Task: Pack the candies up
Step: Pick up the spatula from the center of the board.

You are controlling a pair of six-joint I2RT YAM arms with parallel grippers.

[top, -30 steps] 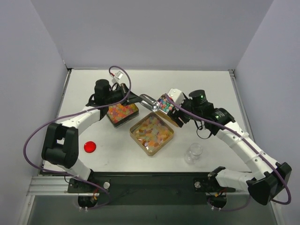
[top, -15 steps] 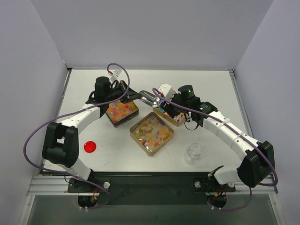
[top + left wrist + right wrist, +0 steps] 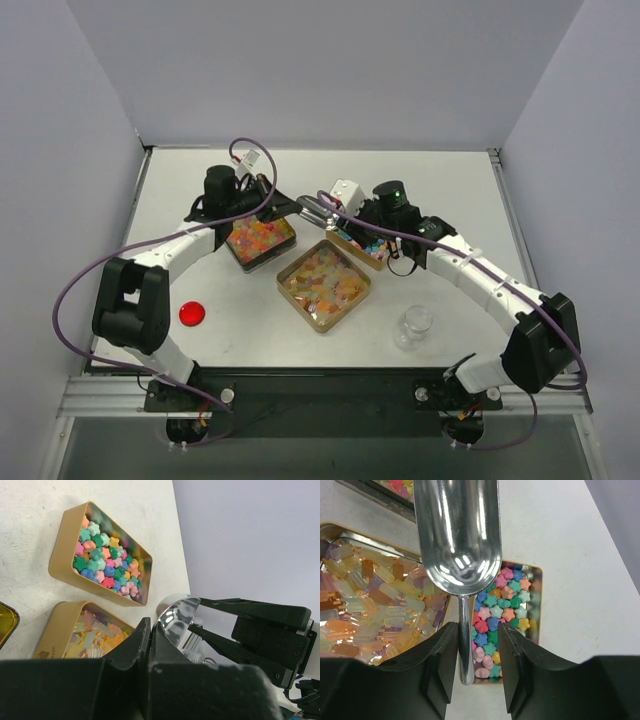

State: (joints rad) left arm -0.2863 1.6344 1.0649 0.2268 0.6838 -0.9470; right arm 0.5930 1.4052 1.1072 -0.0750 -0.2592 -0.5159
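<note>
Left claw pinches the metal scoop aloft; right claw stands parted astride its handle. Star candies lie in the gold tin below, at two o'clock from the square tin.

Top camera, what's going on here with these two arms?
It looks like a handover. The left gripper holds an empty metal scoop above the open tins of candies, while the right gripper has its open jaws on either side of the scoop's handle, not yet gripping it.
</note>
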